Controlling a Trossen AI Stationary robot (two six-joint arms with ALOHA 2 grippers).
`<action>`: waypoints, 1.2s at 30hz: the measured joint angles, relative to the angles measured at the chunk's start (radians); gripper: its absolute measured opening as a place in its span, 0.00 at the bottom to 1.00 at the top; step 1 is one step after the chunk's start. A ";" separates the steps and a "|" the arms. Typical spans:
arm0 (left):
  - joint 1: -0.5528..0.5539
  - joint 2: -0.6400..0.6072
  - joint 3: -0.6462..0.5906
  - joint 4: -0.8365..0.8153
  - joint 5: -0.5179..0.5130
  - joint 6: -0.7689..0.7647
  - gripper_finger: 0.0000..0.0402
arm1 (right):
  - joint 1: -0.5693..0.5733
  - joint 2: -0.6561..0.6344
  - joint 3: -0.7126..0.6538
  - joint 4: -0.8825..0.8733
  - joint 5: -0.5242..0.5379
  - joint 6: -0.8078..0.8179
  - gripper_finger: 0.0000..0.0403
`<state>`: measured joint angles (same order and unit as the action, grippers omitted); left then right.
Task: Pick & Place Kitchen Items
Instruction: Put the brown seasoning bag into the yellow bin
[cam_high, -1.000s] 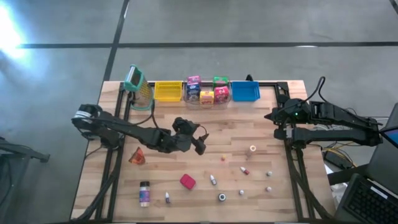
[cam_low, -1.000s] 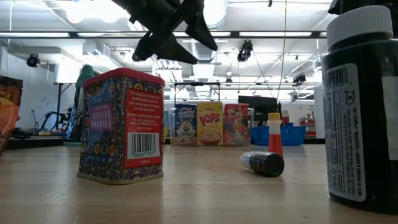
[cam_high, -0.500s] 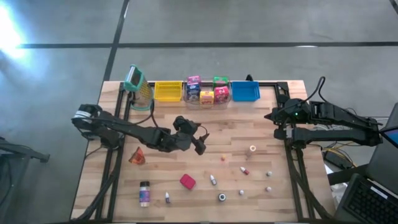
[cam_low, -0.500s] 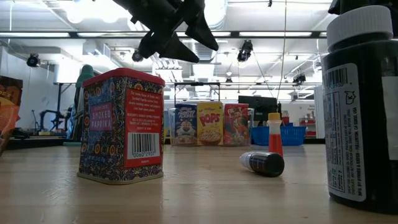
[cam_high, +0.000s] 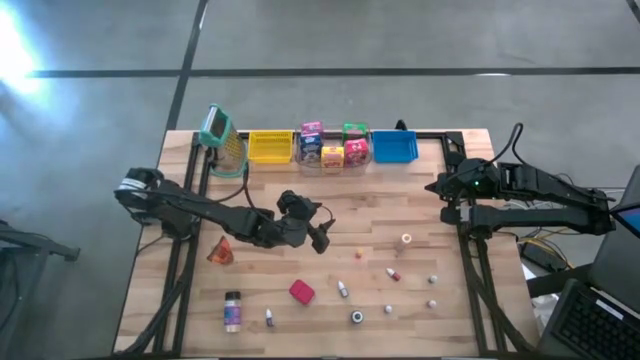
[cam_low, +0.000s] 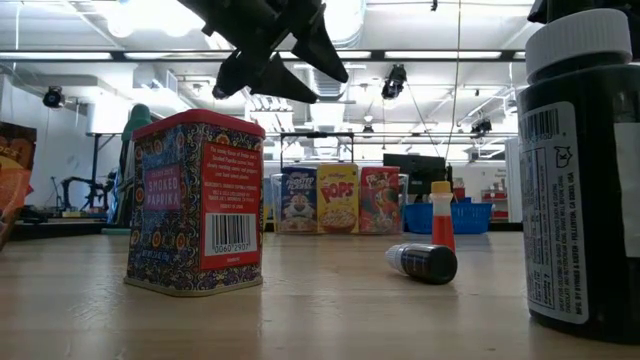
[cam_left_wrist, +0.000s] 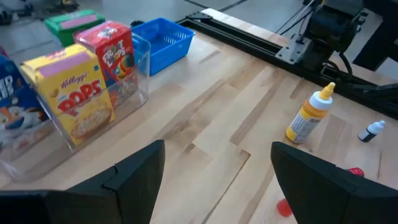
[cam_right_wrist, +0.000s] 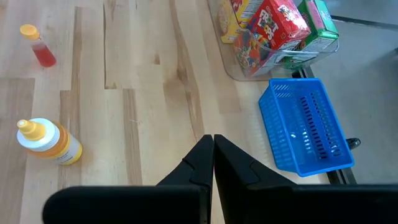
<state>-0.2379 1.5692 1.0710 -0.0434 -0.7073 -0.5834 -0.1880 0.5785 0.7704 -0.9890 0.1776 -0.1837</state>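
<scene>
Red paprika tin (cam_low: 197, 203): upright near the front of the surface (cam_high: 380, 200), centre-left. Rigid metal by the look, probably light; flat sides suit a squeeze across the narrow faces, mid-height. Printed finish may be slick.

Small bottles scattered front right: a dark one lying on its side (cam_low: 422, 262), likely to roll; take it across the body, not the cap. A red-bodied one (cam_right_wrist: 38, 47) and a yellow squeeze bottle (cam_left_wrist: 310, 115) further back; plastic, slightly yielding, very light.

Purple-labelled jar (cam_high: 232, 311) front left, orange wedge (cam_high: 221, 251) behind it.

Cereal mini boxes (cam_left_wrist: 73, 93) already upright in the clear bin (cam_high: 327, 160) at the far edge, between the yellow bin (cam_high: 269, 146) and blue bin (cam_high: 394, 147). Cardboard, crushable.

Left hand (cam_high: 319, 232) hangs over mid-surface, spread and holding nothing. Right hand (cam_right_wrist: 212, 146) parked at the right edge, clenched empty.
</scene>
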 joint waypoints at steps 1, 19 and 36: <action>0.000 0.000 0.000 -0.001 0.000 -0.013 0.74 | 0.000 0.000 0.000 0.000 0.000 0.000 0.02; -0.120 -0.014 0.002 -0.084 0.029 0.268 0.74 | 0.000 0.000 0.000 0.000 0.000 0.000 0.02; -0.225 -0.050 0.011 -0.511 0.189 0.064 0.74 | 0.000 0.000 0.000 0.000 0.000 0.000 0.02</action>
<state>-0.4626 1.5197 1.0820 -0.5546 -0.5180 -0.5196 -0.1882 0.5781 0.7704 -0.9891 0.1772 -0.1837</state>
